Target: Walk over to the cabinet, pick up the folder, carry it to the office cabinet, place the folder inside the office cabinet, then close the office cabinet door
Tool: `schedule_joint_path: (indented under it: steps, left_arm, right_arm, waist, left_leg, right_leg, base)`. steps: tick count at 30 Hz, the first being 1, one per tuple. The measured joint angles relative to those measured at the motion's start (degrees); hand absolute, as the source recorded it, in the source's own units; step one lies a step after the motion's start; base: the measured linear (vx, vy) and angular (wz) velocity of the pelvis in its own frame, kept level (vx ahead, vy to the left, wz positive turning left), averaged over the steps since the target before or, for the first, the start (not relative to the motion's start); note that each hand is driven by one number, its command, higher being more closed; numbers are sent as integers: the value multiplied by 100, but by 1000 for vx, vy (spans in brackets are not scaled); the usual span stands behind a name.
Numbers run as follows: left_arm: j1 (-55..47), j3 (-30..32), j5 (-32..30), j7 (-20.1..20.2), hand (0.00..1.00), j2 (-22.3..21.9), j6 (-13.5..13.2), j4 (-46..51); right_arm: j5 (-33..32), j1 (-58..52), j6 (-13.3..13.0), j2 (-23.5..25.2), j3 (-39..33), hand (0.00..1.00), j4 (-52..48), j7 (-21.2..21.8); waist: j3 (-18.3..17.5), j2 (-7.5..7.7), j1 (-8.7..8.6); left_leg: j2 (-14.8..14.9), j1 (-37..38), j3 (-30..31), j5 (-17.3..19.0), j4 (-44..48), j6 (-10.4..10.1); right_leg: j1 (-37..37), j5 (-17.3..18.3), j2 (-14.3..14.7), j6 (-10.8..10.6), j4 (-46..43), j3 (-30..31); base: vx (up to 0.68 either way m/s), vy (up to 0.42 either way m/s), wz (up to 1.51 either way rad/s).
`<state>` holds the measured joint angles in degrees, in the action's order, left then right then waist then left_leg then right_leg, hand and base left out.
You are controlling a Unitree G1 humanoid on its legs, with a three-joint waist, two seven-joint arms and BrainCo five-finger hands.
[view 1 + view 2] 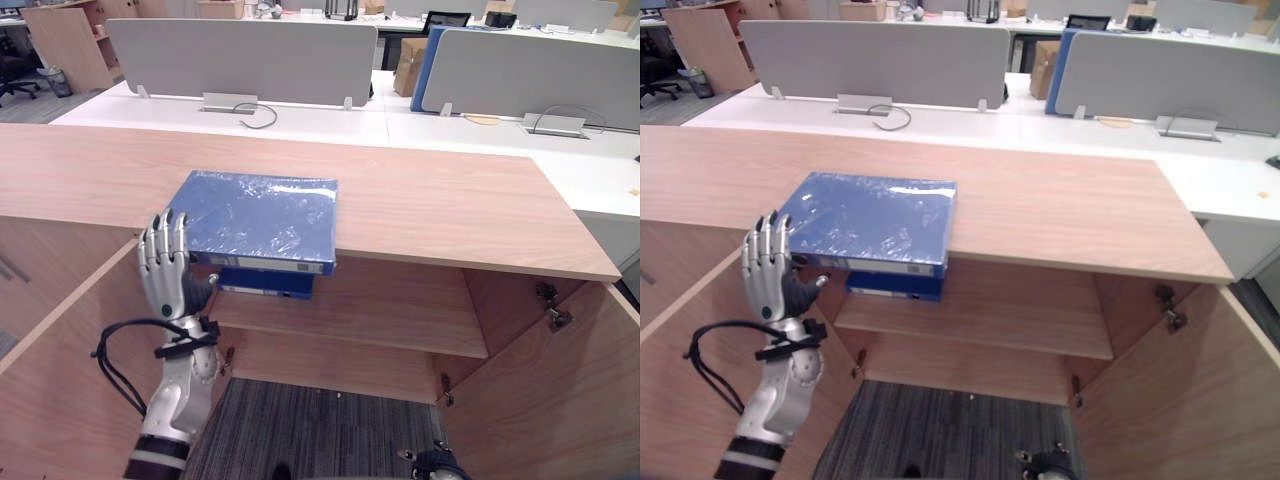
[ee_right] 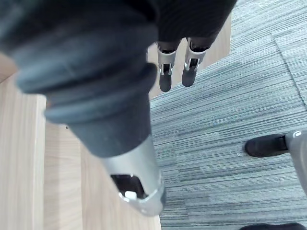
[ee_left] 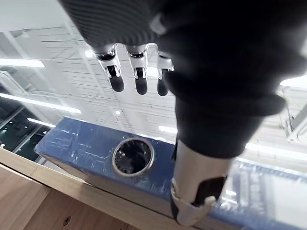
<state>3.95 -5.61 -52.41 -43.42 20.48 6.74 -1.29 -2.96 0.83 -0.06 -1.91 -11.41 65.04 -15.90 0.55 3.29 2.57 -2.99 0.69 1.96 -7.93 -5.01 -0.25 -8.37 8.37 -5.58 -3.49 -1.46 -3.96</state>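
Observation:
A blue folder (image 1: 262, 215) wrapped in clear film lies flat on the wooden cabinet top (image 1: 440, 205), its spine overhanging the front edge. My left hand (image 1: 165, 270) is raised just left of the folder's front left corner, open with straight fingers, close to it but not gripping. In the left wrist view the thumb (image 3: 194, 191) stands in front of the folder's spine (image 3: 86, 153) with its round ring hole. My right hand (image 2: 175, 67) hangs open over the grey carpet (image 2: 230, 124).
The cabinet below stands open, with its left door (image 1: 60, 380) and right door (image 1: 560, 400) swung out. A second blue folder (image 1: 268, 283) lies on the inner shelf (image 1: 400, 315). Behind the cabinet are white desks (image 1: 330, 125) with grey partition screens (image 1: 240, 60).

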Motion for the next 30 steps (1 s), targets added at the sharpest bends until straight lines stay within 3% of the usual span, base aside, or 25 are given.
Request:
schedule_joint_path:
  steps: [7, 17, 18, 30]
  left_arm:
    - [430, -3, -259, 449, 0, 718, -20, -497]
    - [655, -39, -455, 810, 0, 963, -163, -837]
    - [666, -45, -455, 890, 100, 987, -170, -886]
    - [1175, -183, -423, 968, 100, 1031, -257, -1295]
  right_arm:
    - [198, 64, -1, -203, -103, 0, 50, 124]
    - [205, 66, -1, -230, -533, 0, 47, 222]
    - [204, 65, -1, -237, -547, 0, 46, 222]
    - [203, 65, 1, -268, -786, 0, 37, 236]
  waist:
    - [106, -97, -37]
    - [140, -95, -92]
    - [141, -93, -114]
    - [164, -111, -213]
  left_leg:
    - [7, 34, 41, 27, -30, 10]
    - [-21, 40, 7, 63, -31, 27]
    - [-22, 46, -6, 71, -29, 26]
    - [-14, 179, -160, 174, -33, 22]
  right_leg:
    - [0, -59, -4, 9, 20, 87]
    - [-10, -60, -31, 12, 56, 114]
    - [-18, -61, -34, 14, 68, 119]
    - [-103, -65, -42, 40, 129, 256]
  base:
    - [-49, 10, -7]
    - [-18, 9, -1]
    - [13, -1, -3]
    - [-17, 4, -7]
